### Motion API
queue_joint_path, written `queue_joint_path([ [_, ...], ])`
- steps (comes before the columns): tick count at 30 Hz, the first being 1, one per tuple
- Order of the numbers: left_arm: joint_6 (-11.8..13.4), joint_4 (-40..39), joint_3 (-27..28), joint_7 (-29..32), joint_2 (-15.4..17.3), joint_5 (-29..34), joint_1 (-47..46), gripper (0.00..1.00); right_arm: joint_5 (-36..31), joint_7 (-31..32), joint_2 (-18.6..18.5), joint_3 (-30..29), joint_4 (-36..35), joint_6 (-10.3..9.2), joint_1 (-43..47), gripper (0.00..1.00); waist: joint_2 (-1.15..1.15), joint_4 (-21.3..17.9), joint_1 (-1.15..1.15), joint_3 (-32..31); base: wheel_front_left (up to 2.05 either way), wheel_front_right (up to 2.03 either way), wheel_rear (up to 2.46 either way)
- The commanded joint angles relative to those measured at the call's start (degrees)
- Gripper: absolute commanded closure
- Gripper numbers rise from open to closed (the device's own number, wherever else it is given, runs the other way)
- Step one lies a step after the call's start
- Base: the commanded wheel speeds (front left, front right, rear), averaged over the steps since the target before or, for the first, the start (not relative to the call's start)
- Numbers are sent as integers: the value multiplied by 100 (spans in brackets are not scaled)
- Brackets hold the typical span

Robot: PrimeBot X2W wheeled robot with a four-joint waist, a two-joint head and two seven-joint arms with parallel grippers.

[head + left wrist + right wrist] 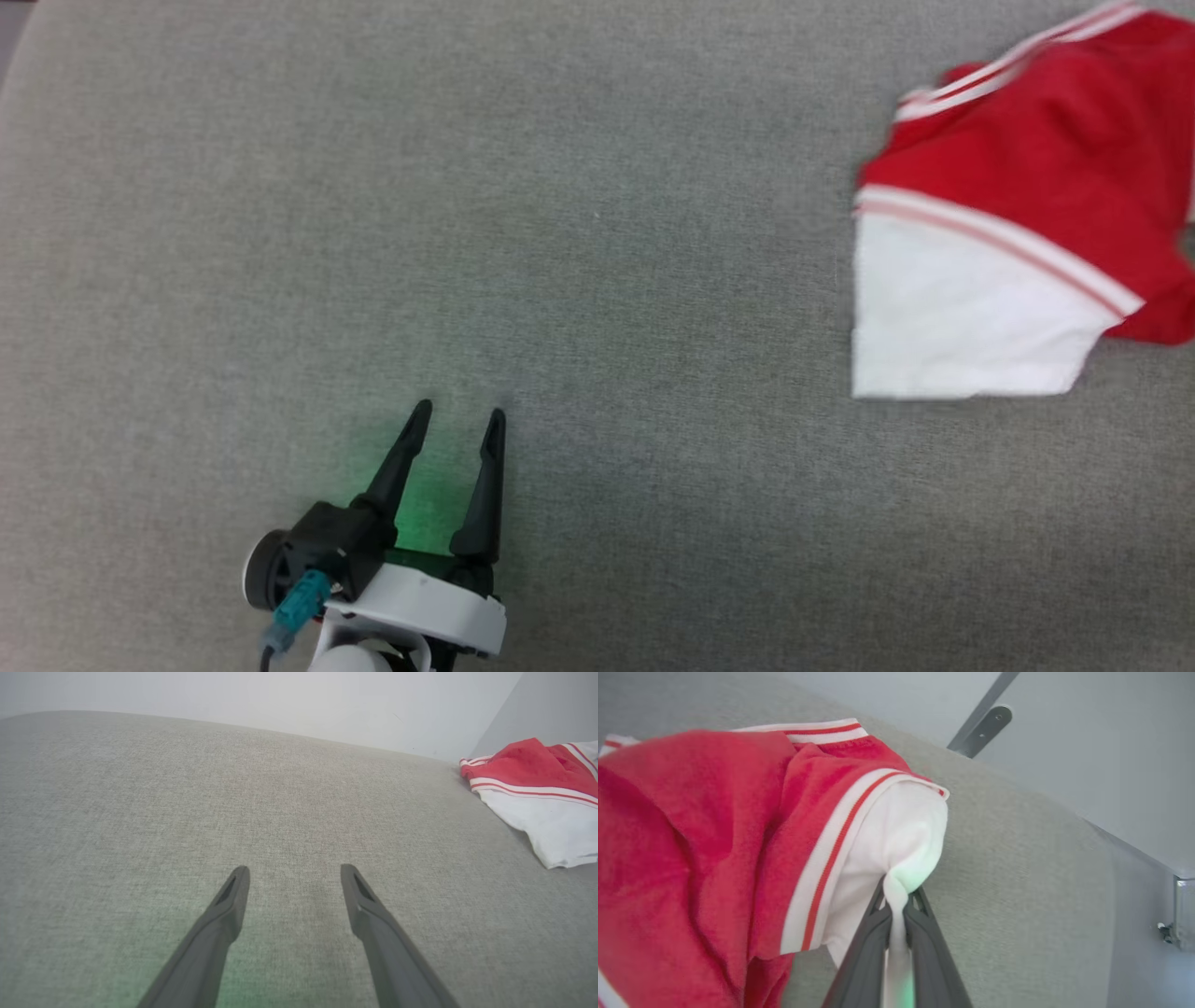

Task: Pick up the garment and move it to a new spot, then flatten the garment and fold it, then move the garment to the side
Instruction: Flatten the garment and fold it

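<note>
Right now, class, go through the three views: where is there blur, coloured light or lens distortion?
Head view: the garment is smeared by blur; a green glow lies on the grey surface by the left gripper. Left wrist view: the wide lens bows the surface's far edge. Right wrist view: green light tints the white sleeve pinched in the right gripper.

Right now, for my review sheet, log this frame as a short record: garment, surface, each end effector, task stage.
garment: red T-shirt with white sleeves, bunched, at the head view's upper right
surface: grey fabric
left end effector: open, holding nothing, over the grey fabric, apart from the garment
right end effector: shut on a pinched fold of the white sleeve
task stage: garment gripped by one sleeve; not yet flattened or folded
</note>
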Motion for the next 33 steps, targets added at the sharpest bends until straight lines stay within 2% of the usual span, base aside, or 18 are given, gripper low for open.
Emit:
queue_joint_path([
  [1, -12, 3, -12, -2, 9, -35, -53, 0, -106, 58, -116, -40, 14, -6, 65, 100, 0, -43, 0, 41, 0, 0, 0],
  [6, -12, 77, -117, -2, 24, -56, -155, 0, -423, 88, -224, -57, 75, -6, 340, 100, 0, -120, 0, 137, 0, 0, 0],
  [13, -12, 159, -212, -2, 103, -124, -310, 0, -843, -460, 284, -25, 239, -6, 364, 100, 0, -115, 0, 202, 0, 0, 0],
  [15, -12, 179, -224, -2, 122, -134, -335, 0, -800, -618, 525, -21, 230, -5, 294, 100, 0, -105, 0, 198, 0, 0, 0],
  [21, -12, 230, -270, -2, 115, -132, -280, 0, -894, -950, 893, 116, 31, -6, 48, 100, 0, -66, 0, 174, 0, 0, 0],
  [28, -12, 278, -285, -2, 83, -179, -269, 0, -660, -894, 1198, 522, -268, -5, 128, 100, 0, 8, 0, 130, 0, 0, 0],
  [33, -12, 299, -288, -2, 58, -199, -273, 0, -585, -840, 1202, 781, -182, -5, 135, 100, 0, 42, 0, 121, 0, 0, 0],
])
